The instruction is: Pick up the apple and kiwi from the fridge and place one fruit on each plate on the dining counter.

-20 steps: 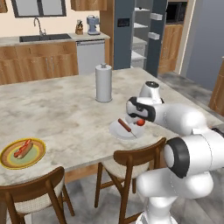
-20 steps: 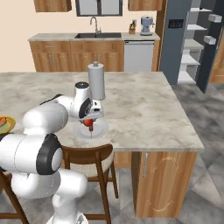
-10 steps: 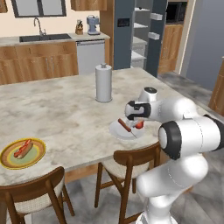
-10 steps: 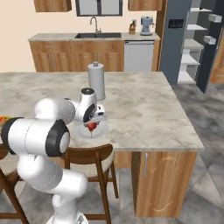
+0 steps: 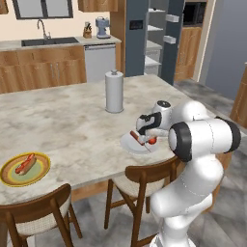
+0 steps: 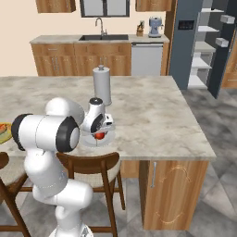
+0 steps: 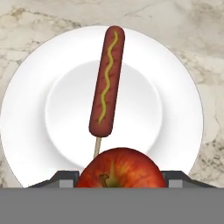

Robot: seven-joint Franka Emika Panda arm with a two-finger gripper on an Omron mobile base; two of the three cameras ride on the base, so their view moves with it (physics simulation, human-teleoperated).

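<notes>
Currently, far left on the counter [image 5: 72, 125]: yellow plate [image 5: 25, 169] carrying a hot dog [image 5: 25, 164], no fruit on it. Toward the middle, a paper towel roll [image 5: 114, 91] stands upright, well apart from both plates. Right of that, white plate [image 5: 136, 143] near the counter's front edge, with a sausage on a stick [image 7: 106, 82] lying across it. Gripper [image 5: 148, 136] hangs just above this plate, clamped on the apple [image 7: 120, 168]; hand view puts the apple over the plate's near rim, fingers either side. Whether it touches the plate, cannot tell. Far right, fridge [image 6: 203, 41] stands open, shelves visible. Judgement: apple fetched, release onto white plate pending; kiwi not yet delivered, so yellow plate remains to be served.
</notes>
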